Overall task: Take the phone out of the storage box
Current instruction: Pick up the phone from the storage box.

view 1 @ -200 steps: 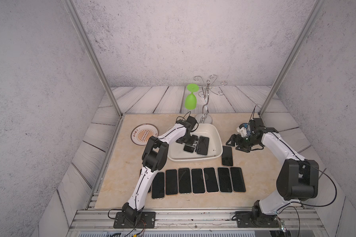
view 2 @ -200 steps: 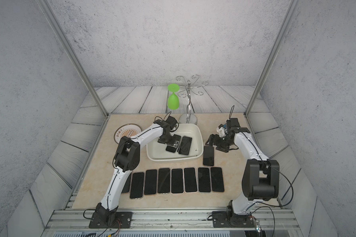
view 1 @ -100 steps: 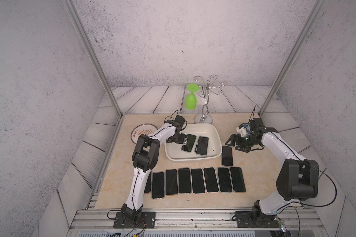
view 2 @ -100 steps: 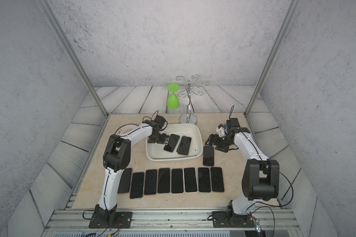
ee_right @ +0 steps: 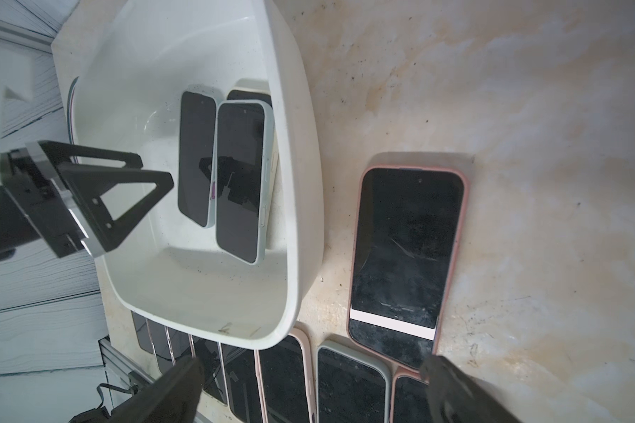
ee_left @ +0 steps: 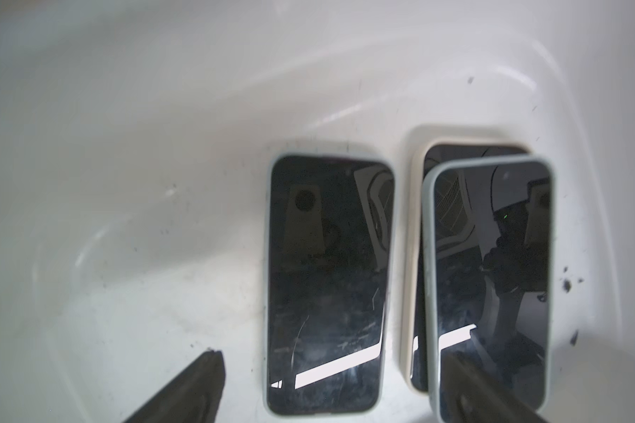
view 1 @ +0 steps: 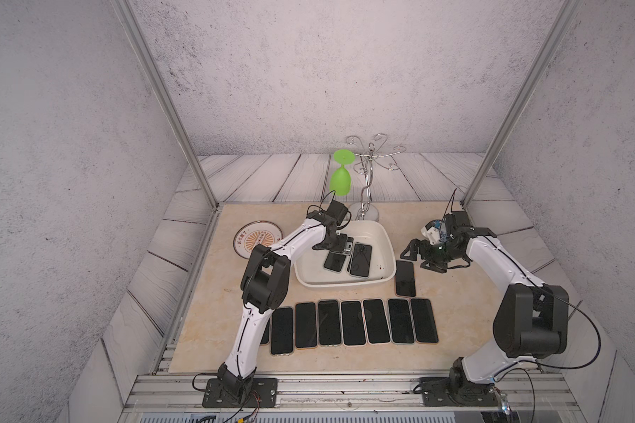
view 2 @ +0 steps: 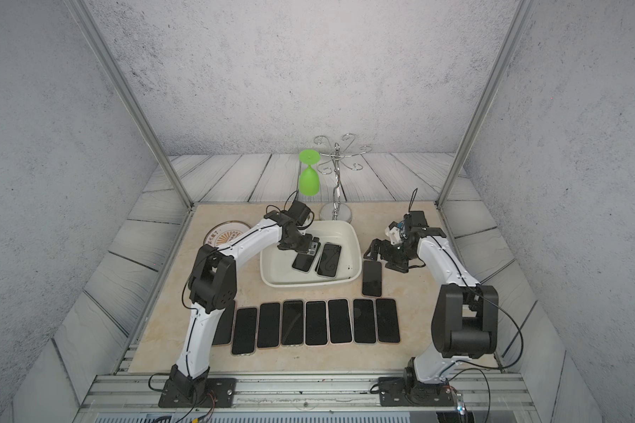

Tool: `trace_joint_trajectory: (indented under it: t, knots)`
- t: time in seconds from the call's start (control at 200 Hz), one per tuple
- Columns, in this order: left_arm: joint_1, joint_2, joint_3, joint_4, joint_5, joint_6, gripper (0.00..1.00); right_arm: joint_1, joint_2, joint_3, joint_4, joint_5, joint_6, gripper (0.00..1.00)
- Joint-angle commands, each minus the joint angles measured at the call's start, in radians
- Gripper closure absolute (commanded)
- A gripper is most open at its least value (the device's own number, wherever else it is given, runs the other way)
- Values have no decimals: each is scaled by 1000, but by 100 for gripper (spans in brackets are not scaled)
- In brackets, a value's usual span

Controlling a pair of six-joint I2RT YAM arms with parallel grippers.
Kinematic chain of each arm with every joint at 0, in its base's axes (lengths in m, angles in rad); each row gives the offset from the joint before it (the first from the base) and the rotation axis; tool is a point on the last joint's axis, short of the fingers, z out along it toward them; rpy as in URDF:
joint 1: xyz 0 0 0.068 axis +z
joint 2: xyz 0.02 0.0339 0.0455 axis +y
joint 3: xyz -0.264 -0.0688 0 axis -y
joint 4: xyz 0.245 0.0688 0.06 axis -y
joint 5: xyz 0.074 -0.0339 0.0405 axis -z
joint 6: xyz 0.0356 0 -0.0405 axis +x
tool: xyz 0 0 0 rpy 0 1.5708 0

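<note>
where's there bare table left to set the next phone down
Most room: the table right of the lone phone and the phone row. Also a patch between the plate and the row's left end, beside the left arm. Crowded: the row up to the storage box.

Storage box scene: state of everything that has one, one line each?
storage box: holds three phones
lone phone: flat, screen up
top phone: stacked on beige-cased phone
pink-cased phone: flat on table, outside box
phone row: flat on table
left gripper: open, empty, over box
right gripper: open, empty, above pink-cased phone
green glass: hanging inverted on rack
</note>
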Motion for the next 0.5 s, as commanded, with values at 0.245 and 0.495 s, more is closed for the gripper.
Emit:
trace_joint_trajectory:
  t: [0.245, 0.495]
  knots:
    - [-3, 148, 55, -116, 5, 52, 2, 5, 3, 5, -15, -19, -17, 1]
    - [-24, 193, 53, -140, 24, 75, 1, 4, 12, 4, -13, -18, -15, 1]
